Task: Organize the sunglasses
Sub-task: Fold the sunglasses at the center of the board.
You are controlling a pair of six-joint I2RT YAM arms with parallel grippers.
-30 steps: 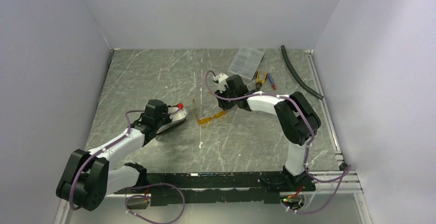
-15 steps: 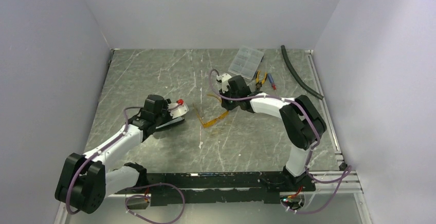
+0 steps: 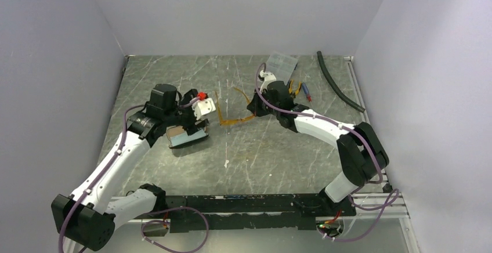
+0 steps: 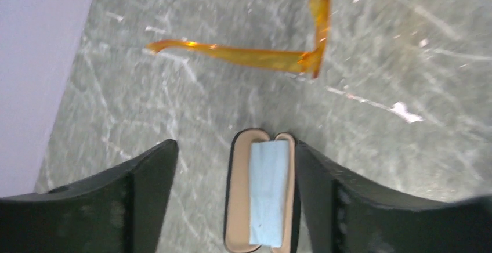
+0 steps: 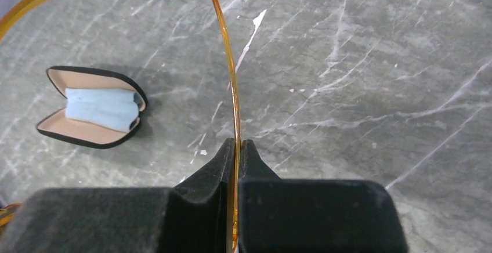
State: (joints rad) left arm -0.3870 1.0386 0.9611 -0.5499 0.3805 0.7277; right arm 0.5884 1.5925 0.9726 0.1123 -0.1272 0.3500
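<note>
The right claw (image 5: 237, 145) is clenched on one arm of the sunglasses (image 4: 249, 55), whose far end is cut off. The left claw (image 4: 235, 145) hangs released above the case (image 4: 237, 206).

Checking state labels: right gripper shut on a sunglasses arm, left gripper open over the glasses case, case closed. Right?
Not quite: the glasses case is open, a light blue cloth inside, per the right wrist view. The right gripper is shut on an arm of the sunglasses, and the left gripper is open over the case.
</note>
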